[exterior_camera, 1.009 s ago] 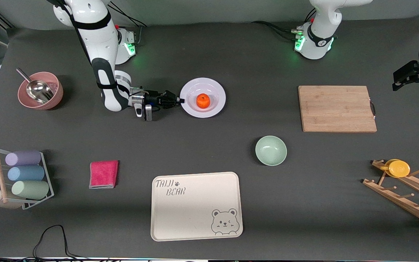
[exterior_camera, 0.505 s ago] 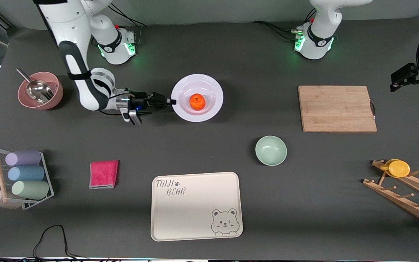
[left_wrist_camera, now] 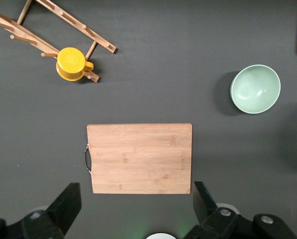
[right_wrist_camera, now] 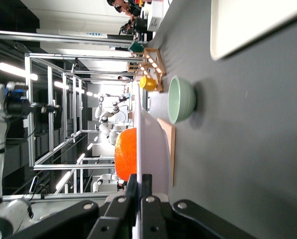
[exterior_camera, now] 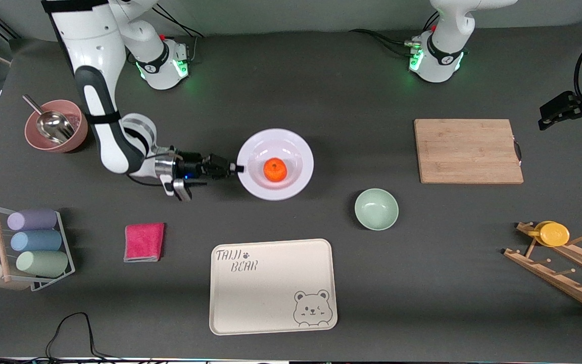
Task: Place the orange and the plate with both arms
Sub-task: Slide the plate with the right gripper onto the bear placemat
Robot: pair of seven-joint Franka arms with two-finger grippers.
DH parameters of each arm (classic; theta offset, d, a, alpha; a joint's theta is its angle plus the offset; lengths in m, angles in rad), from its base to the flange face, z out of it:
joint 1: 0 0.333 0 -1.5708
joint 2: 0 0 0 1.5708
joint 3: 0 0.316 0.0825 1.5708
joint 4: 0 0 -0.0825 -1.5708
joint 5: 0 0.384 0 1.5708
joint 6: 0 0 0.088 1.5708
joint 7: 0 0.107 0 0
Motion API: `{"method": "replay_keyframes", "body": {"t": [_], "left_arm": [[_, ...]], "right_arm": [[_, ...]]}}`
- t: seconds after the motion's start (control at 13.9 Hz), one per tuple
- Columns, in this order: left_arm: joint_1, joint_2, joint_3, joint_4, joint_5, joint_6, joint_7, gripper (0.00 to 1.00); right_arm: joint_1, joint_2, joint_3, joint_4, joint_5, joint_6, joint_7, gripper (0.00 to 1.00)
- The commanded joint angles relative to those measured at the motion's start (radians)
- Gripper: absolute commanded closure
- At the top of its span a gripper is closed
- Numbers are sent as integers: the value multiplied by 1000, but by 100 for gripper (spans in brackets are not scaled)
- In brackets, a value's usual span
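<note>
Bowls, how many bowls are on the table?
2. A pink bowl holding a metal scoop sits toward the right arm's end of the table. A green bowl sits nearer the front camera than the cutting board.

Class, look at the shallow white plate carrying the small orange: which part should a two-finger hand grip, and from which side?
Grip the wide rim of the shallow white plate, edge-on from the side, as the right hand does at the edge toward the right arm's end. The thin, flat rim fits between two fingers, and a level sideways hold keeps the small round orange seated in the centre well.
</note>
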Motion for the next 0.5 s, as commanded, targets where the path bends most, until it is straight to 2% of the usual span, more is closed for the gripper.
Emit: {"method": "replay_keyframes", "body": {"t": [0.0,0.43], "left_arm": [[2,-20,-1,-21,-14,11,-20,0],[-1,-20,-1,-27,-14,12,-20,0]], "right_arm": [[-53,196,-1,313,-17,-26,168,100],[-169,515,1,867,-1,-26,406,100]]}}
